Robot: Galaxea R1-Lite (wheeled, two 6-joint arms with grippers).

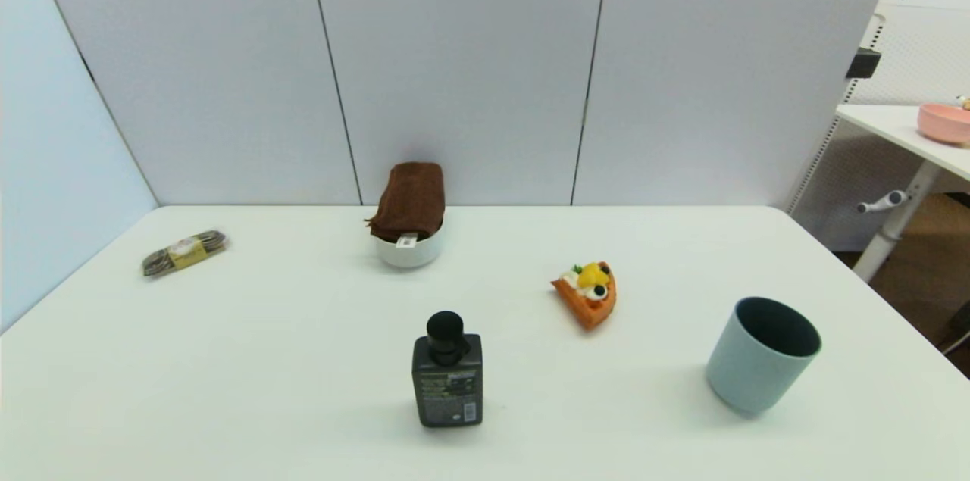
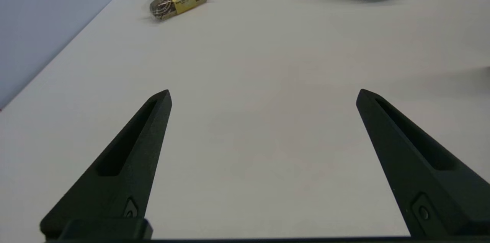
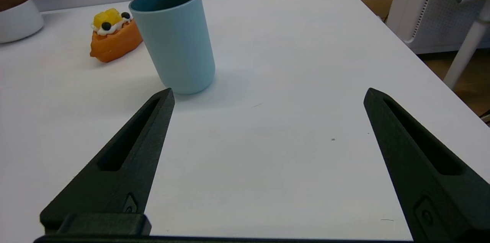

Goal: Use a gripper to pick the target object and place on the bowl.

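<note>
The folded dark brown towel (image 1: 409, 201) lies across the top of the off-white bowl (image 1: 410, 250) at the far middle of the table (image 1: 265, 360), draped over the rim with its white barcode tag (image 1: 407, 242) hanging down the near side, so the placing looks done and nothing seems left but to stay clear. Both arms sit low at the near edge, left gripper (image 2: 264, 93) and right gripper (image 3: 268, 93) spread wide and holding nothing, well apart from the bowl
</note>
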